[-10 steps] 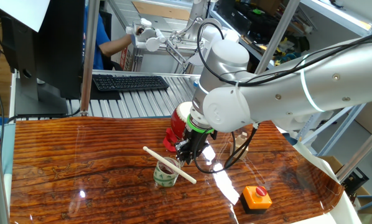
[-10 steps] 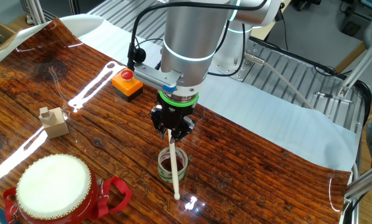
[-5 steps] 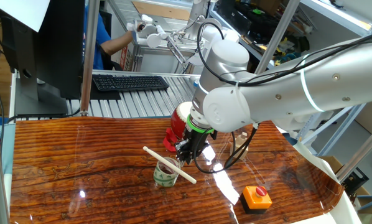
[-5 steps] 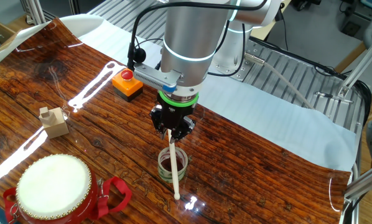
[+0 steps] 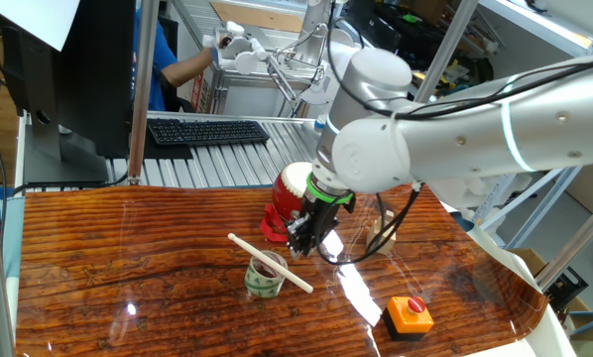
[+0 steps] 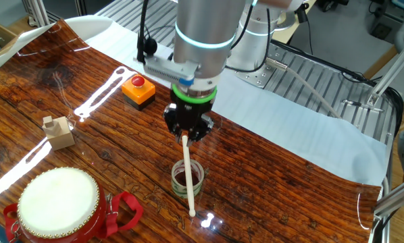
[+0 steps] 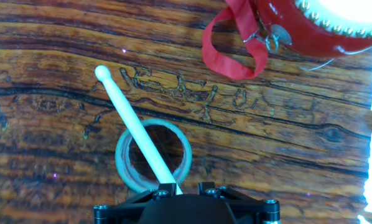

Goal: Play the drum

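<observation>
The red drum with its cream head stands tilted on the table behind my gripper; it also shows in the other fixed view and the hand view. A pale wooden drumstick lies slanted across a green-patterned tape roll. My gripper hangs over the stick's near end. In the hand view the stick runs from its round tip back between the fingers of my gripper, whose jaws stand wider than the stick. The stick's other end is hidden under the hand.
An orange box with a red button sits at the front right of the wooden table. A small wooden block stands right of the drum. The drum's red strap lies loose on the table near the roll.
My gripper has risen a little. The drumstick and tape roll have stayed where they were, so more of the stick shows below the fingers.
</observation>
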You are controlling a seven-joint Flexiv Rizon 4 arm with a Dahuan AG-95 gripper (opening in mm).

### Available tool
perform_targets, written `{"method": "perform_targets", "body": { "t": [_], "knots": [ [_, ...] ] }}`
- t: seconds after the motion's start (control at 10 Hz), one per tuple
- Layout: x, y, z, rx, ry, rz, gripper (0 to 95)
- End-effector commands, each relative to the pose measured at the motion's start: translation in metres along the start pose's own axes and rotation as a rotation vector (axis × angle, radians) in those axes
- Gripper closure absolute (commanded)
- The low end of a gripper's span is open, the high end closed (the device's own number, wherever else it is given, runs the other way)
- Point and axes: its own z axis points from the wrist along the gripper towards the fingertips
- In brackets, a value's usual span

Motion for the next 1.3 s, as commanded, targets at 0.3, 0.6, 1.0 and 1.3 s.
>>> {"method": "perform_targets", "body": {
  "t": [0.3, 0.6, 1.0, 1.3],
  "knots": [
    [0.002, -0.003, 0.008, 0.004, -0.002, -0.029, 76.0],
    [0.002, -0.004, 0.022, 0.000, -0.002, -0.029, 76.0],
    [0.007, -0.002, 0.030, -0.010, -0.006, -0.028, 76.0],
    [0.012, 0.000, 0.030, -0.017, -0.007, -0.028, 76.0]
  ]
}}
